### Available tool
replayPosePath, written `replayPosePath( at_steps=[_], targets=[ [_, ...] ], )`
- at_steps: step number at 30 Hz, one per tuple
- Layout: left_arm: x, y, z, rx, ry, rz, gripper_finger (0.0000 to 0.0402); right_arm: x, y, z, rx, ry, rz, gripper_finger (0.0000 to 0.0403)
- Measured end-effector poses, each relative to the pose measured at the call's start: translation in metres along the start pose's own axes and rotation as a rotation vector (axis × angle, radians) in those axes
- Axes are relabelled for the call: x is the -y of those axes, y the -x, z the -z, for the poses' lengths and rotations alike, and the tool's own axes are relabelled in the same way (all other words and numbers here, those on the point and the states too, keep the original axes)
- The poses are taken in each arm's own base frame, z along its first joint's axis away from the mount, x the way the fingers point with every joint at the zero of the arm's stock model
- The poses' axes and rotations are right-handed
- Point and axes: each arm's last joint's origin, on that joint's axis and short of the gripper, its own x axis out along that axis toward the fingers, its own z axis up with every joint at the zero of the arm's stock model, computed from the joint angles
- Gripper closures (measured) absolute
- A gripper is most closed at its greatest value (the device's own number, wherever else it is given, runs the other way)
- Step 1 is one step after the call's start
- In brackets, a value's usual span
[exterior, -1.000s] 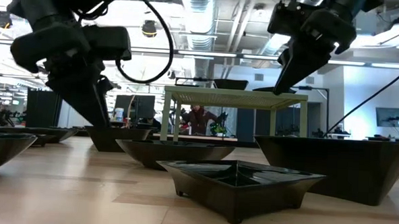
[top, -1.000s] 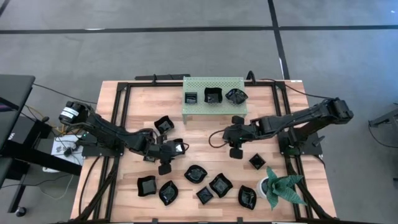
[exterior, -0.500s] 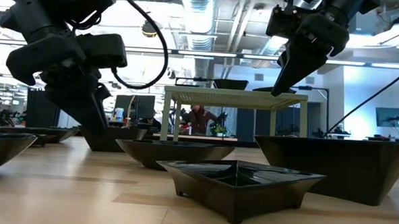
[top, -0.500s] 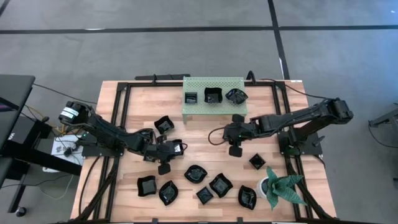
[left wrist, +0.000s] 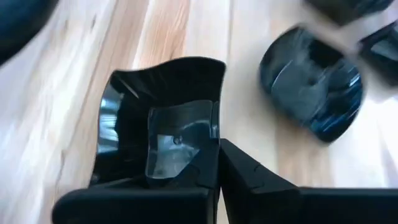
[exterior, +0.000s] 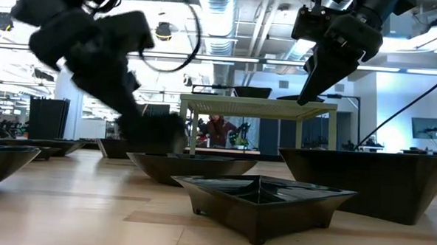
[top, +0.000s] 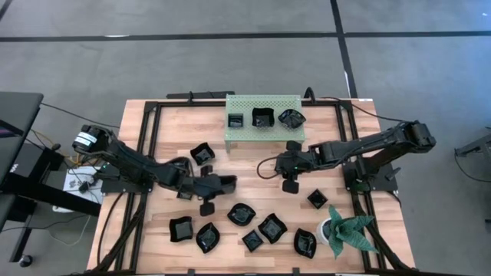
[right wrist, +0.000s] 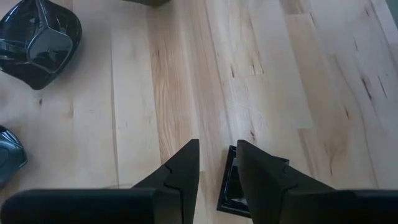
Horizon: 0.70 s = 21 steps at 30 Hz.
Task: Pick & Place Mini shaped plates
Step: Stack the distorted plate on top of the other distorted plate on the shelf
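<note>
**Inspector:** Left gripper (left wrist: pixel 217 180) has its fingers pinched on the wall of a small glossy black square dish (left wrist: pixel 165 124), near the table's middle. The thin rim is the only purchase such a dish offers, I judge.

**Clerk:** And the right gripper (right wrist: pixel 217 165)?

**Inspector:** Partly parted, holding nothing, hovering over another small black dish (right wrist: pixel 231 186), likely lined up for a pick.

**Clerk:** Surroundings, largest first?

**Inspector:** Open workshop with ceiling ducting; grey floor; light wooden slatted table (top: pixel 253 165); pale green perforated shelf (top: pixel 265 107) bearing three black dishes, presumably the destination; a green spiky plant in a white pot (top: pixel 349 230); loose black dishes (top: pixel 261 226) along the front.
</note>
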Motion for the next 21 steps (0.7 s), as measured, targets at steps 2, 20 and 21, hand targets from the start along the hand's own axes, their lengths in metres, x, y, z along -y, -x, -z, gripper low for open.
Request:
replayPosePath(
  at_steps=[2, 20, 21],
  targets=[
    [0.003, 0.002, -0.013, 0.038, -0.037, 0.010, 0.0394, 0.000, 0.000, 0.000, 0.000, 0.000, 0.000, 0.0301],
    [-0.014, 0.019, -0.091, 0.243, -0.294, -0.069, 0.0392, 0.000, 0.000, -0.001, 0.011, -0.003, -0.002, 0.0301],
    [-0.020, 0.019, -0.095, 0.247, -0.300, -0.088, 0.0392, 0.000, 0.001, -0.001, 0.013, -0.005, -0.002, 0.0301]
  ],
)
